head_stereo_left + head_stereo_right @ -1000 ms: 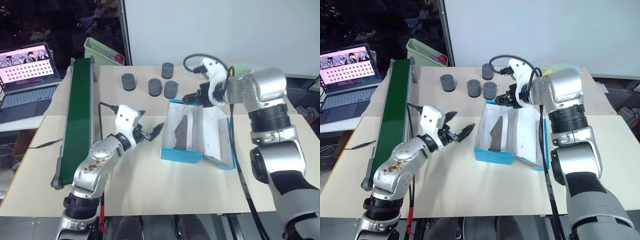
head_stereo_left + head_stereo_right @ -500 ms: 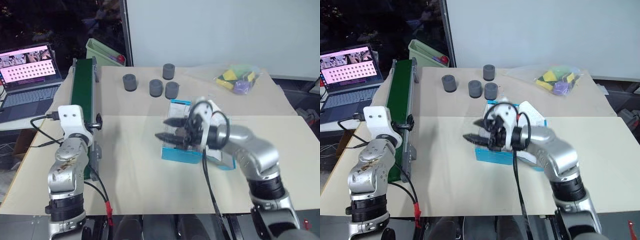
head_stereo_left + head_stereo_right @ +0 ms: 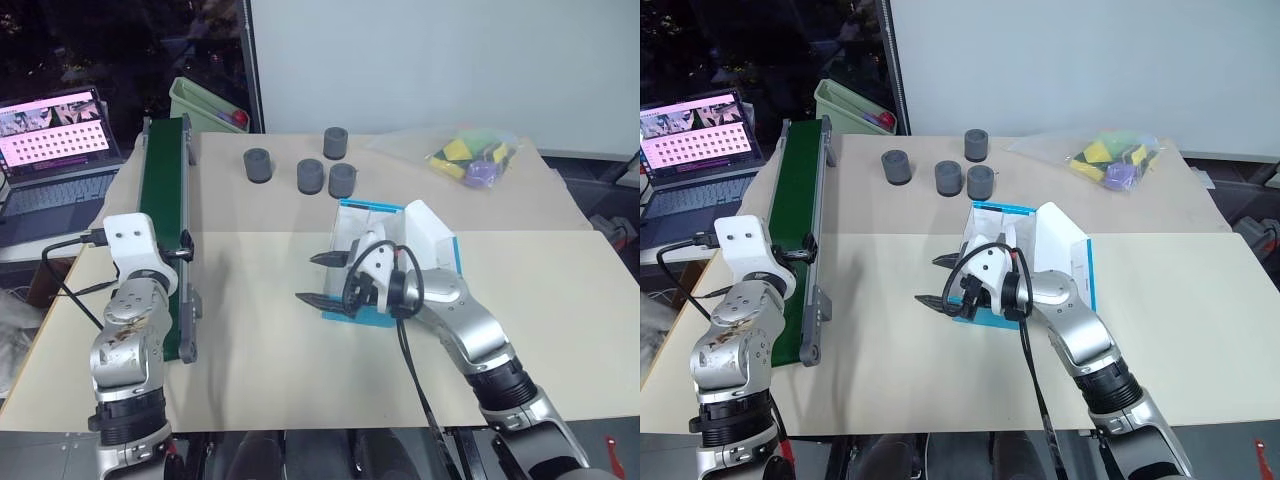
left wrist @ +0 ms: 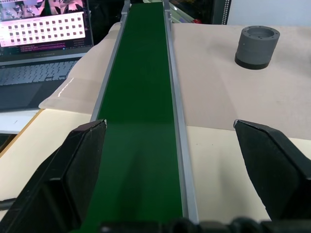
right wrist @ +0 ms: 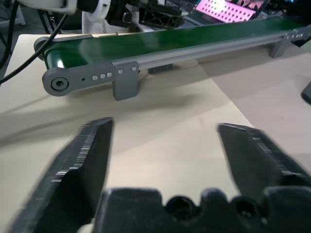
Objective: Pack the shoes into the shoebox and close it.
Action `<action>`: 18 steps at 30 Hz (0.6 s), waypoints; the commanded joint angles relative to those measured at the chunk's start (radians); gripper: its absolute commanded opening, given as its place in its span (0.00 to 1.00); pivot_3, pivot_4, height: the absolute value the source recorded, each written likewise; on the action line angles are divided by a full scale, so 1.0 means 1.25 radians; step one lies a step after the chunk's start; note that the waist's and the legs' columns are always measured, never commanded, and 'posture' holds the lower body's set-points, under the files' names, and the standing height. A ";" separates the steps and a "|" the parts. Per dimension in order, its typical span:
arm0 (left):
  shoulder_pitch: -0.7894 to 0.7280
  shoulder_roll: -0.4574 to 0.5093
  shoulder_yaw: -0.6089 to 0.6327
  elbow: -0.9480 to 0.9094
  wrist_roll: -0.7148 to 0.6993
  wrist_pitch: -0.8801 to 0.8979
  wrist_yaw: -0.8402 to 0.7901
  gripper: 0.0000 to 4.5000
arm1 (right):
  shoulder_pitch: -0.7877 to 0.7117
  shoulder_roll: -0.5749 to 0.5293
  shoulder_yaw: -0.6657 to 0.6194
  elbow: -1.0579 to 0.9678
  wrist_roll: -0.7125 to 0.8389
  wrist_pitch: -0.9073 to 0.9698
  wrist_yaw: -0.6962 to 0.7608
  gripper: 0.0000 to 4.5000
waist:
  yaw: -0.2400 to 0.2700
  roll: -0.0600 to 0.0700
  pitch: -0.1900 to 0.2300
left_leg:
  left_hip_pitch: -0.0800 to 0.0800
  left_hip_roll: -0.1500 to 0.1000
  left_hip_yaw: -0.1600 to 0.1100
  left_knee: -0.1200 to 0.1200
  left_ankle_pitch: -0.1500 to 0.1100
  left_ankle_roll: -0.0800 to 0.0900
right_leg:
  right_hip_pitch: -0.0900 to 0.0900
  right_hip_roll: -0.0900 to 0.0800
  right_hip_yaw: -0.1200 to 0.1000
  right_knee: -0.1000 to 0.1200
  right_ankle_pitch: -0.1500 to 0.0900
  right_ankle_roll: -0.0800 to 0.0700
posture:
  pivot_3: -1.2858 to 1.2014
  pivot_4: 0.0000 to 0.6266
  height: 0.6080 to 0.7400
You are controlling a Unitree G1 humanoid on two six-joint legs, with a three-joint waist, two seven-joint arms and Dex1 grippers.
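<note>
Shoebox [image 3: 440,255] sits mid-counter, long axis running away from robot, lid still up; right tool [image 3: 322,278], spread and empty, sits just left of it, far nearer than spread left tool [image 4: 170,160] over the conveyor [image 3: 160,210].

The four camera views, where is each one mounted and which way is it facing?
Left eye and right eye views: on the head, looking forward and down at the shoebox on the table; both arms show.
Left wrist view: on the left wrist, looking along the conveyor; two black fingers show.
Right wrist view: on the right wrist, facing the conveyor's side; its fingers show.
All views share the conveyor.
</note>
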 commanded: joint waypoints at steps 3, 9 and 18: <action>-0.003 0.005 0.003 -0.025 0.012 -0.002 0.006 1.00 | -0.014 0.003 -0.008 -0.004 -0.022 -0.033 -0.004 0.99 | 0.000 0.000 0.000 | 0.000 0.000 0.000 0.000 0.000 0.000 | 0.000 0.000 0.000 0.000 0.000 0.000 | 0.52 0.24 0.92; -0.006 0.012 -0.001 -0.011 0.020 0.004 0.007 1.00 | -0.012 0.012 -0.012 0.001 -0.033 -0.020 -0.014 0.99 | 0.000 0.000 0.000 | 0.000 0.000 0.000 0.000 0.000 0.000 | 0.000 0.000 0.000 0.000 0.000 0.000 | 0.52 0.24 0.92; 0.003 0.008 -0.002 -0.011 0.035 0.034 0.015 1.00 | -0.021 0.031 -0.030 -0.007 -0.009 0.027 -0.032 0.99 | -0.001 0.000 0.000 | 0.000 0.000 0.000 0.000 0.000 0.000 | 0.000 0.000 0.000 0.000 0.000 0.000 | 0.52 0.24 0.92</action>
